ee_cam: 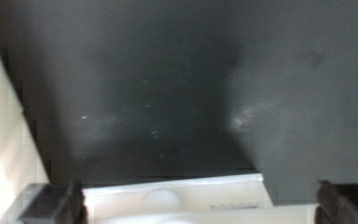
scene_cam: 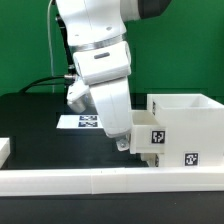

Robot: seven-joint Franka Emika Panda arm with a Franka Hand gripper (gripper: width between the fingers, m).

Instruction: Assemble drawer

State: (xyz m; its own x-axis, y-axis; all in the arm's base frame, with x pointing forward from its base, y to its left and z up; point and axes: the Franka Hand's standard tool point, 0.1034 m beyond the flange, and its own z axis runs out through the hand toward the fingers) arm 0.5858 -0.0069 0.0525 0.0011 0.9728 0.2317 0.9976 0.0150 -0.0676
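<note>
The large white hollow shell [scene_cam: 190, 118] stands at the exterior view's right, with a tag low on its front. A small white tray [scene_cam: 150, 136] with a tag juts from the shell's left side. My gripper [scene_cam: 124, 144] hangs right at the outer end of this tray. In the wrist view the tray [ee_cam: 202, 190] and its rounded knob [ee_cam: 163, 198] lie between my two dark fingers [ee_cam: 51, 204]. The fingers stand wide apart, with a gap on at least one side, so my gripper [ee_cam: 197, 206] is open. A second tray is not clearly in view.
The marker board [scene_cam: 80, 122] lies on the black table behind my arm. A long low white border rail [scene_cam: 90, 180] runs along the front edge. A short white rail end [scene_cam: 5, 148] shows at the left. A white strip [ee_cam: 2, 130] edges the wrist view.
</note>
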